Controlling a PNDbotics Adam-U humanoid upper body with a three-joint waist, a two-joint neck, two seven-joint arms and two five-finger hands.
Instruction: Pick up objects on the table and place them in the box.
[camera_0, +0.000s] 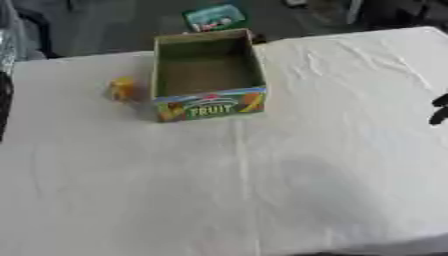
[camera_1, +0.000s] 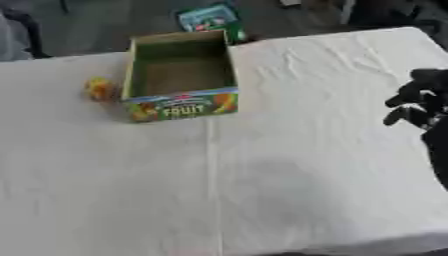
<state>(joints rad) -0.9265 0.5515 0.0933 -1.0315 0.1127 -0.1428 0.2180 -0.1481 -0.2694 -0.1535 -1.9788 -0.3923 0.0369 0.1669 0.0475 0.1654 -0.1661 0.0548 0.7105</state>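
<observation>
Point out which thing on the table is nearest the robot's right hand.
The open FRUIT box. It stands between the small yellow object, at its left wall, and the right hand at the table's right edge, so the yellow object is farther away.

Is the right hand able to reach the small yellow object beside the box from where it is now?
Probably not directly. The right hand is at the table's right edge, and the box stands between it and the yellow object on the box's left side. It would have to go over or around the box.
</observation>
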